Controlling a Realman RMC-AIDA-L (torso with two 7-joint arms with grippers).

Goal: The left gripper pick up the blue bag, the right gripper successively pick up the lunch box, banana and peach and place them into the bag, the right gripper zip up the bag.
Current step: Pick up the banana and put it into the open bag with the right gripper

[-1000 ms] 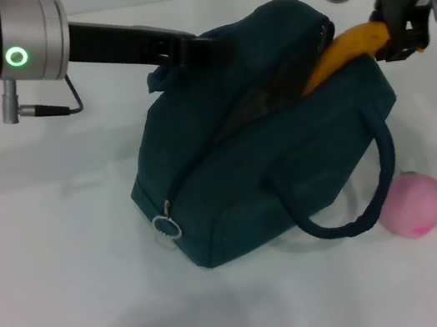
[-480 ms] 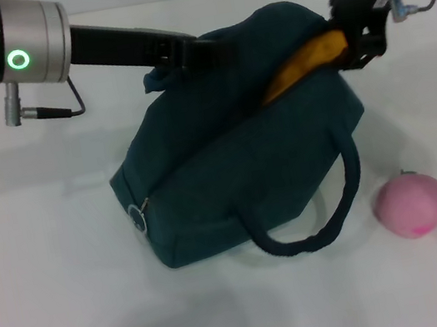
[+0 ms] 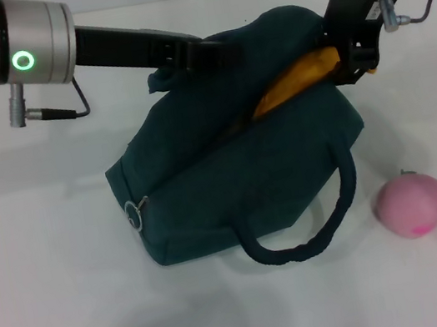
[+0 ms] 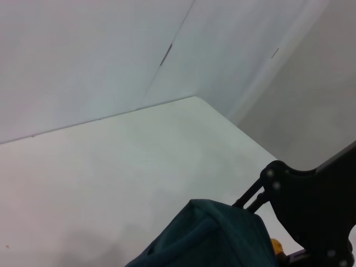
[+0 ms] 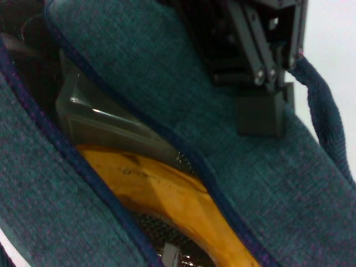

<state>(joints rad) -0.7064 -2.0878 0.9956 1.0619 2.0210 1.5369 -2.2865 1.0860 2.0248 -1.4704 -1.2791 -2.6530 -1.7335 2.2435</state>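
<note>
Right gripper (image 3: pixel 349 56) at the far right end of the blue bag (image 3: pixel 245 167), fingers closed on the outer end of the banana (image 3: pixel 294 85). Banana slanted down through the open zipper slot, most of its length inside, only a yellow strip showing between the two fabric edges in the head view. From the right wrist view, banana (image 5: pixel 161 194) lying along the slot between the two zipper edges, with the clear lunch box (image 5: pixel 105 125) just beside it, deeper in the bag (image 5: pixel 139 67).

Left gripper (image 3: pixel 201 54) at the far upper edge of the bag, reaching in from the left on a black forearm behind a silver wrist with a green ring light. Fingers pinched on a fold of the bag's fabric near one handle, holding that side raised. In the right wrist view, same claw (image 5: pixel 261 105) seen pressed against the cloth at the handle's root. Left wrist view: only a corner of the bag (image 4: pixel 211 239), the white tabletop and the other arm's black linkage.

Bag resting on the white table (image 3: pixel 58 310), tilted. Zipper ring pull (image 3: pixel 134 216) at the near left end. One rope handle (image 3: pixel 315 231) drooped onto the table at the near side.

Peach (image 3: pixel 412 204) on the table to the right of the bag, near the drooped handle but apart from it, untouched.
</note>
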